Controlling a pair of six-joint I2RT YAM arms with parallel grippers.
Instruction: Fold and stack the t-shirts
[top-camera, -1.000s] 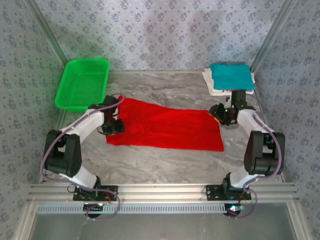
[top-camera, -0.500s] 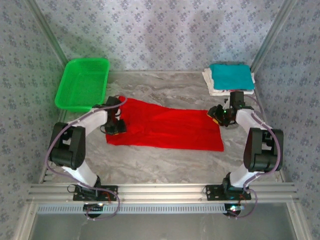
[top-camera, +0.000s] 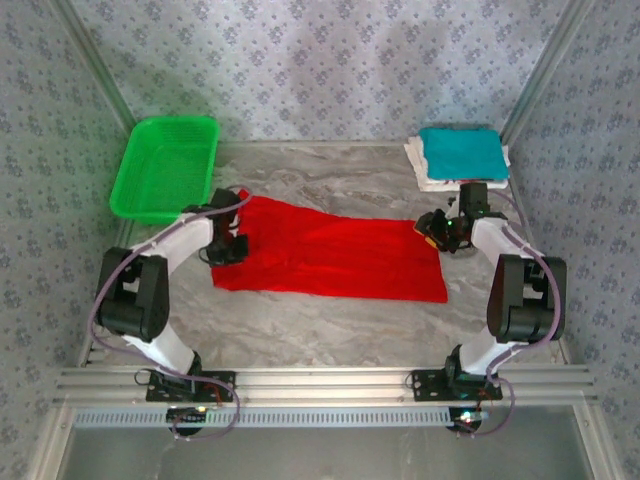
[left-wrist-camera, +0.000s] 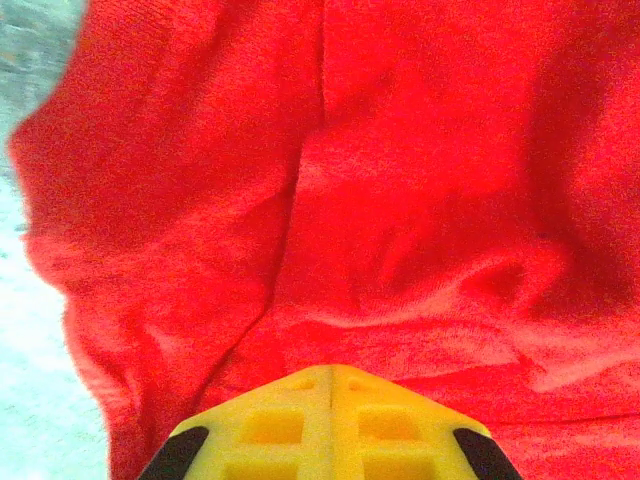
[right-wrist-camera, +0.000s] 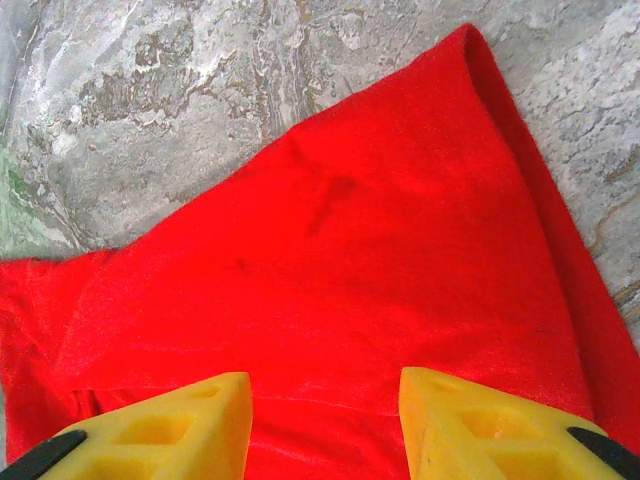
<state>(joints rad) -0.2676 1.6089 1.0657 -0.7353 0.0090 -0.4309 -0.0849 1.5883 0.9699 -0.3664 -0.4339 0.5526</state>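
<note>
The red t-shirt (top-camera: 330, 255) lies spread flat across the middle of the table. My left gripper (top-camera: 228, 250) sits on its left end. In the left wrist view its yellow fingers (left-wrist-camera: 290, 420) are pressed together, shut on a pinch of the red t-shirt (left-wrist-camera: 400, 200), and creases run toward the tip. My right gripper (top-camera: 440, 228) is at the shirt's right end. There it stands open, its two yellow fingertips (right-wrist-camera: 190, 420) apart over the flat red cloth (right-wrist-camera: 330, 260). The teal t-shirt (top-camera: 460, 152) lies folded on the whitish t-shirt (top-camera: 418, 168) at the back right.
A green mesh basket (top-camera: 165, 165) stands at the back left, close to my left arm. Bare marble tabletop (top-camera: 330, 330) lies in front of the red shirt. Patterned walls close in the back and both sides.
My left gripper has shut on the red cloth and shifted slightly back along the shirt's left end. The right gripper has hardly moved and stays open.
</note>
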